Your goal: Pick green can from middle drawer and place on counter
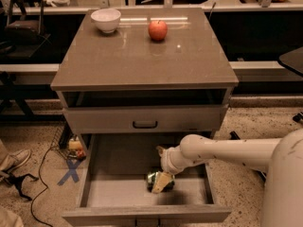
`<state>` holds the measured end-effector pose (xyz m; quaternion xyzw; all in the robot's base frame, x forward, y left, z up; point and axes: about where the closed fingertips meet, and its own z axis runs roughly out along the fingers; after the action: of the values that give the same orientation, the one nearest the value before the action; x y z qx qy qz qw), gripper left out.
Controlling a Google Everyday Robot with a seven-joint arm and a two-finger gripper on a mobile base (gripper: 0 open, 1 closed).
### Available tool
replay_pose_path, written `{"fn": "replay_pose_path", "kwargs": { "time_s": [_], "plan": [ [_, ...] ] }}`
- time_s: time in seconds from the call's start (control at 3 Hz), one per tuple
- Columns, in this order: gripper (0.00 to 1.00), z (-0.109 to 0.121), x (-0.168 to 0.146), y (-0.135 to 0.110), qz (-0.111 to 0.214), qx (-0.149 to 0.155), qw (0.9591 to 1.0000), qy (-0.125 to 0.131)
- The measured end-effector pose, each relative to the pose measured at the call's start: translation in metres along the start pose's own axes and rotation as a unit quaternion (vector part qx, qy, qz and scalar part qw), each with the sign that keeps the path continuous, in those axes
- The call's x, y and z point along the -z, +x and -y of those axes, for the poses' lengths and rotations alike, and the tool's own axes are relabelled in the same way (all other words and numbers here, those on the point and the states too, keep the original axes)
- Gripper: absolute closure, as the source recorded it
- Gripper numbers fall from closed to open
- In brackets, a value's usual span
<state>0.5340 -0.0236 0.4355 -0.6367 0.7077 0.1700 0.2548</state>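
Observation:
The green can (153, 177) lies on its side on the floor of the open middle drawer (113, 193), near the drawer's middle front. My gripper (160, 183) comes in from the right on the white arm (222, 150) and is down at the can, covering its right part. The counter (142, 60) is the glossy grey-brown top of the cabinet above.
A red apple (157, 30) and a white bowl (105, 20) stand at the back of the counter. The drawer above, with a dark handle (145, 124), is closed. A blue X (71, 172), cables and a shoe (14, 160) lie on the floor at left.

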Motion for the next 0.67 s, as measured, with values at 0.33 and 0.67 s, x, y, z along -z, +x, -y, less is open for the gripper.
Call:
{"fn": "replay_pose_path", "kwargs": {
  "time_s": [0.33,0.67],
  "plan": [
    [0.0,0.0,-0.019,0.013,-0.009,0.007,0.9999,0.0],
    [0.0,0.003,-0.031,0.033,-0.015,0.003,0.9999,0.002]
  ]
}}
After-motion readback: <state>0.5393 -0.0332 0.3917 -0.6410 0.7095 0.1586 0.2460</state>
